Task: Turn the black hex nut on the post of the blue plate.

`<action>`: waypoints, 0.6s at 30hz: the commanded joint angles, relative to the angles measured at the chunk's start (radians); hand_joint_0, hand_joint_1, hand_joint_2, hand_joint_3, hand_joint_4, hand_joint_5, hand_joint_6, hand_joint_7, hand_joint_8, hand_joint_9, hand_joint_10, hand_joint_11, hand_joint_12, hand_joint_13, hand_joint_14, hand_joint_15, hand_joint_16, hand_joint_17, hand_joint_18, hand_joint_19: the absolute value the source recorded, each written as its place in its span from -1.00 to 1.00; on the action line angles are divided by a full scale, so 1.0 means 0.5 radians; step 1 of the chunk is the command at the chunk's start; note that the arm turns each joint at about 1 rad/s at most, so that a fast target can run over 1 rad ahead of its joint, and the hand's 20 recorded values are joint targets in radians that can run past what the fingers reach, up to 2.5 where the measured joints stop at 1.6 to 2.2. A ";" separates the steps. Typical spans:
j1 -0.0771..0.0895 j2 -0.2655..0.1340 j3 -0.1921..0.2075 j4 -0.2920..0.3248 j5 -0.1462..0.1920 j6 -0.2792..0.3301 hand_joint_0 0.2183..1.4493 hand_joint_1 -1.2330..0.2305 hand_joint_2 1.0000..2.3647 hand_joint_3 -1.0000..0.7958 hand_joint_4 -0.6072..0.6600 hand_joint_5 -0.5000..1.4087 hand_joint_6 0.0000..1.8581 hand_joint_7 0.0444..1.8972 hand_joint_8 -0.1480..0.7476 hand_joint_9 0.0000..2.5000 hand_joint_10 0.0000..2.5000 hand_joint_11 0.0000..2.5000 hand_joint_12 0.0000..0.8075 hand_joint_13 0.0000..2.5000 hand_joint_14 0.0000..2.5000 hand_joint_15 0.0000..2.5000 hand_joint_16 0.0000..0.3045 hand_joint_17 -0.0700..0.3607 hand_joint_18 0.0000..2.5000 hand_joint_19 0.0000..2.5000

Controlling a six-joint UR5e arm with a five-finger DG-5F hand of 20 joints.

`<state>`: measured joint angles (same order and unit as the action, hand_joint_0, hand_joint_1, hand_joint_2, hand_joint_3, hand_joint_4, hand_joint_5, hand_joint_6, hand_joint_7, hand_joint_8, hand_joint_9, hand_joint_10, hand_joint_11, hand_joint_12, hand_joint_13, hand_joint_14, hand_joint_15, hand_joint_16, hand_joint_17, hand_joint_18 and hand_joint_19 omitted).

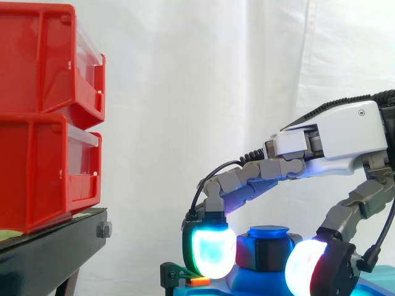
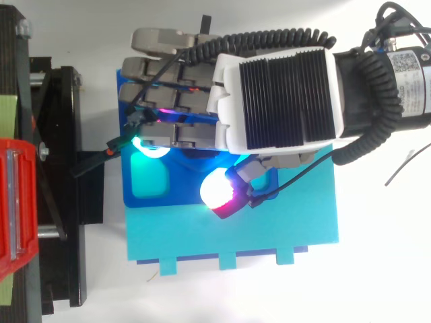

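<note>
so the hand (image 1: 333, 139) comes in from the right and arches down over the post (image 1: 268, 232) of the blue plate (image 2: 296, 215). in the side view the black hex nut (image 1: 269, 254) sits on that post just under its blue cap, low in the middle of the hand's reach. honestly can't tell if the hand has actually got hold of the nut or is just sitting around it. from the side there's blue showing on either side of the nut, and from above the hand covers most of the post and nut. the plate's bottom is cut off in the side view. there's a small orange bit (image 1: 199, 281) at the plate's left edge, too tiny to make out. red bins (image 1: 43, 117) are stacked on the black stand (image 1: 49, 253) off to the left, partly cropped.
</note>
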<state>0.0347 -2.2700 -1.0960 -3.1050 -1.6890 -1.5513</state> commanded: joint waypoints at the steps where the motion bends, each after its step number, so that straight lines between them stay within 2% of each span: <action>1: -0.002 0.002 0.008 -0.003 -0.009 0.001 -0.55 -0.26 -1.00 -0.39 0.35 -0.68 -0.46 0.15 -0.06 -0.74 -1.00 -0.99 -0.06 -0.89 -1.00 -1.00 -0.68 -0.16 -0.97 -0.89; 11: -0.008 0.002 0.047 -0.073 -0.021 -0.005 -0.53 0.01 -1.00 -0.40 0.36 -0.67 -0.46 0.14 -0.04 -0.73 -1.00 -1.00 -0.07 -0.89 -1.00 -1.00 -0.68 -0.17 -1.00 -0.87; 18: -0.008 0.002 0.084 -0.159 -0.030 -0.018 -0.50 -0.03 -0.99 -0.36 0.34 -0.67 -0.46 0.14 -0.05 -0.72 -1.00 -0.99 -0.09 -0.90 -1.00 -1.00 -0.69 -0.19 -1.00 -0.87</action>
<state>0.0308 -2.2691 -1.0598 -3.1717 -1.7033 -1.5568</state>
